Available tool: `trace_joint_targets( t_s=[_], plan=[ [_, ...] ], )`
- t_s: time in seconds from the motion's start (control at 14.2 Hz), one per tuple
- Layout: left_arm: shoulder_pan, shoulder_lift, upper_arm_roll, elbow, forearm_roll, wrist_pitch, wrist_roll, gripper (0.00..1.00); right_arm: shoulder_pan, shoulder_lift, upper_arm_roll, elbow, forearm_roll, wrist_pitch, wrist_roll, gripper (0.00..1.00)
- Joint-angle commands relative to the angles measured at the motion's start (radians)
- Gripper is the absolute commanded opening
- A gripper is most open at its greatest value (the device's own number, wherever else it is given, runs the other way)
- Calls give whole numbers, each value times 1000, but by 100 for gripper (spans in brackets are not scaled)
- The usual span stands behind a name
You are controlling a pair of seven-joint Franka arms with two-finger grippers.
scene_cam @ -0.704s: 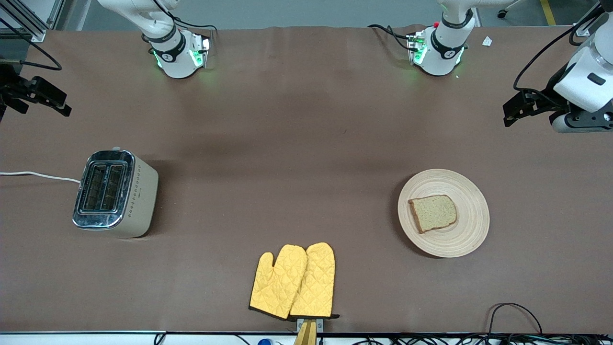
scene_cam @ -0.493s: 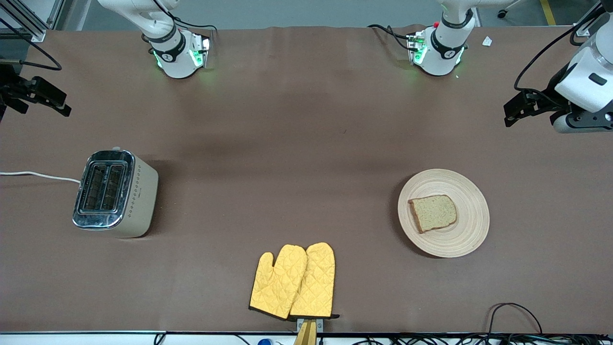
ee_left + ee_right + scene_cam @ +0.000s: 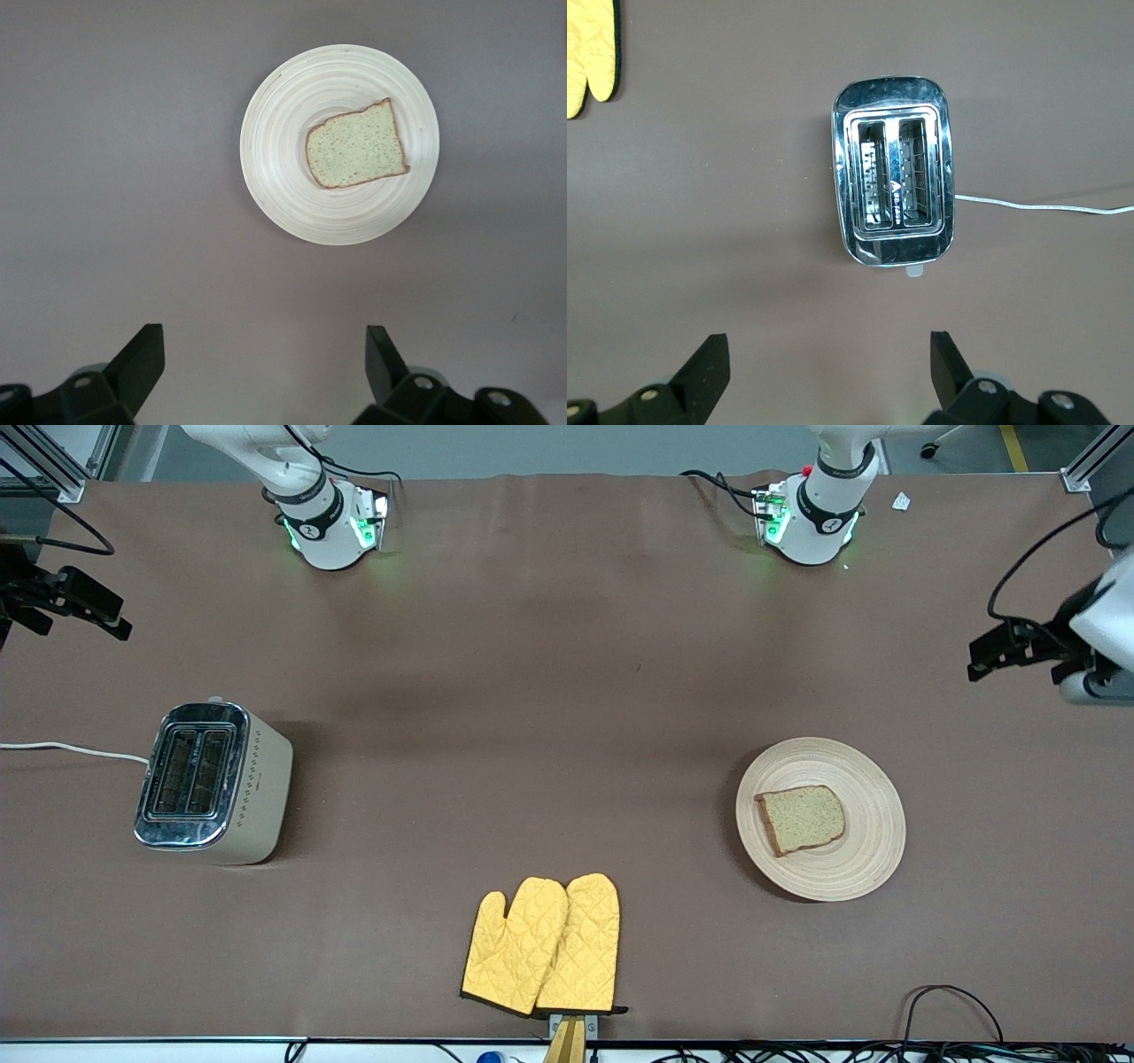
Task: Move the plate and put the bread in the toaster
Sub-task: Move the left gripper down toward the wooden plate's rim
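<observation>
The pale ringed plate (image 3: 873, 850) lies toward the left arm's end of the table, with the bread slice (image 3: 802, 818) on its middle. Both show in the left wrist view, plate (image 3: 275, 177) and bread (image 3: 357, 144). The cream toaster (image 3: 213, 781) with a chrome top stands toward the right arm's end, slots empty, also in the right wrist view (image 3: 893, 195). My left gripper (image 3: 985, 657) hangs open and empty over bare table at the left arm's end (image 3: 264, 354). My right gripper (image 3: 111, 618) waits open and empty over bare table at the right arm's end (image 3: 828, 354).
A pair of yellow oven mitts (image 3: 542, 946) lies near the table's front edge, between toaster and plate; one mitt shows in the right wrist view (image 3: 589, 53). The toaster's white cord (image 3: 71, 750) runs off the right arm's end. Cables (image 3: 952, 1005) lie at the front edge.
My left gripper has shifted toward the left arm's end of the table and lower in the front view. The right arm, plate, bread and toaster have not moved.
</observation>
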Motion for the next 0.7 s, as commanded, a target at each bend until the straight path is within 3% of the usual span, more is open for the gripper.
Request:
trace_joint_targets(
  t_s=[0.0, 0.21, 0.63],
  plan=[
    [63, 91, 2, 57, -59, 28, 29, 100, -18, -14, 10, -11, 16, 0, -14, 100],
    [171, 209, 2, 57, -226, 91, 36, 100, -18, -14, 10, -11, 16, -2, -14, 100],
    [271, 451, 2, 57, -444, 232, 153, 99, -18, -14, 10, -11, 15, -2, -14, 100]
  ],
)
